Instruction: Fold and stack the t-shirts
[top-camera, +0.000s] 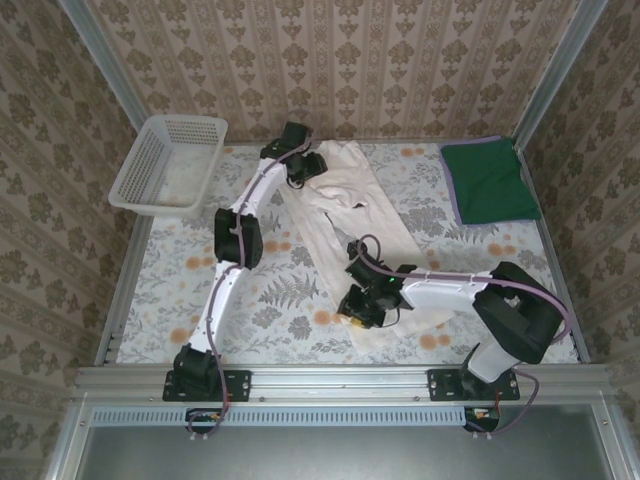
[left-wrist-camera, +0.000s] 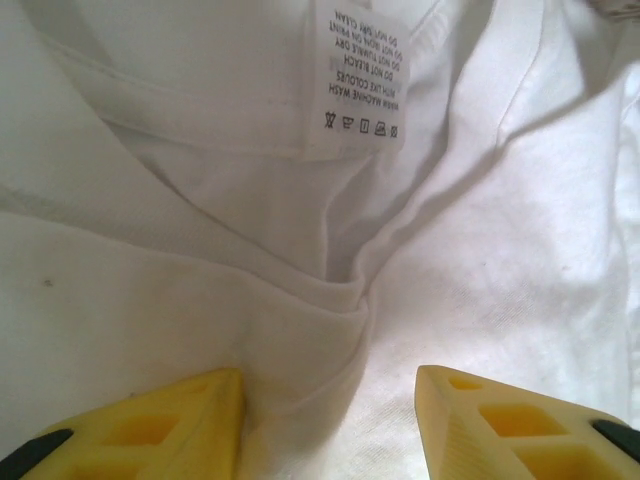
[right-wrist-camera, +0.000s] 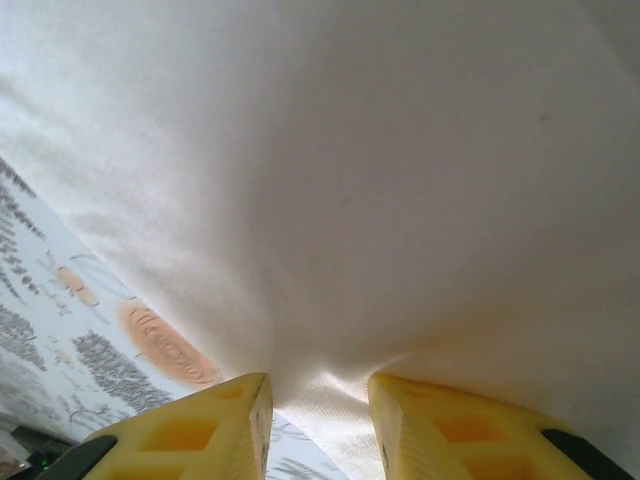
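A robot test cell in a lab, dressed to look like a home; the walls (top-camera: 350, 60) carry beige damask wallpaper, yet bare aluminium posts (top-camera: 100, 55) stand at the corners; the table (top-camera: 170, 290) wears a grey floral cloth with orange blooms; a metal rail (top-camera: 340, 380) runs along its near edge, with the left arm (top-camera: 215, 300) and the right arm (top-camera: 440, 292) bolted to it; household laundry lies about: a white mesh basket (top-camera: 140, 170), a cream-white t-shirt (top-camera: 345, 190) spread out, a dark green t-shirt (top-camera: 488, 182) lying flat at the far right.
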